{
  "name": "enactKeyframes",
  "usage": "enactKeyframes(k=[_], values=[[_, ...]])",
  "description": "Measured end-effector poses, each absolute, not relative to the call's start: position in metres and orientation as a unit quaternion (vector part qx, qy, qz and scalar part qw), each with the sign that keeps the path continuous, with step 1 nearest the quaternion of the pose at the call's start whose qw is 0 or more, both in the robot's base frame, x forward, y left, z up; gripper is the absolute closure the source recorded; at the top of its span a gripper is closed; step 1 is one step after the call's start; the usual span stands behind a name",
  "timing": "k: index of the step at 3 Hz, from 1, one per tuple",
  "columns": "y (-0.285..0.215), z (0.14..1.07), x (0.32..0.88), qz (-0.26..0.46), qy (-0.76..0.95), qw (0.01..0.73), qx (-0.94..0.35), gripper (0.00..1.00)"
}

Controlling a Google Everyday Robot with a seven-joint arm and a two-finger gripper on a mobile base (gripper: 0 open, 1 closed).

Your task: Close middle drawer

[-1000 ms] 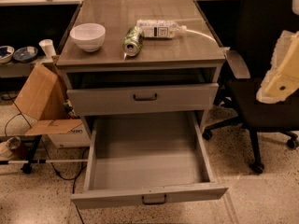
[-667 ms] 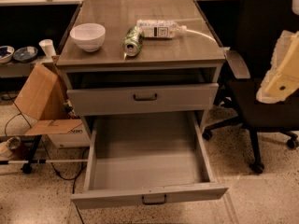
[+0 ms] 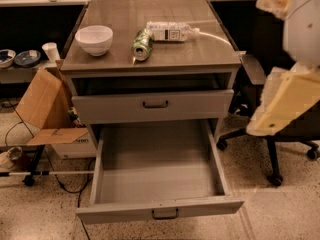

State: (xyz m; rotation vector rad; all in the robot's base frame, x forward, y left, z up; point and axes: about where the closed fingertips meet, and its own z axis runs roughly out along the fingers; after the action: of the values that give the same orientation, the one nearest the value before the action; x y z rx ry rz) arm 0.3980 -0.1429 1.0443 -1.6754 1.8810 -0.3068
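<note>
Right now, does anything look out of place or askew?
The can and bottle lie on their sides on the cabinet top. The middle drawer is pulled far out, and the top drawer looks ajar. The pincer hangs at right, clear of both.

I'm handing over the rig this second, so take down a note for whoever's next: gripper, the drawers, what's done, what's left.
Gripper: at the right edge of the view, above the office chair, well apart from the cabinet.
Middle drawer: pulled far out, its handle facing the camera.
Top drawer: open a little.
Done: nothing on the middle drawer yet.
Left: bring the gripper to the middle drawer's front and push it fully in.
</note>
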Motion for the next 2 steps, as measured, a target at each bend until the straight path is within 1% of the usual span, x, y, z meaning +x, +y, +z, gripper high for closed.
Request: enactKeyframes(k=[1, 2], values=[[-0.109, 1.011, 0.398, -0.105, 0.693, 0.318, -0.638, 0.0], [-0.1, 0.995, 0.402, -0.1, 0.694, 0.319, -0.638, 0.0]])
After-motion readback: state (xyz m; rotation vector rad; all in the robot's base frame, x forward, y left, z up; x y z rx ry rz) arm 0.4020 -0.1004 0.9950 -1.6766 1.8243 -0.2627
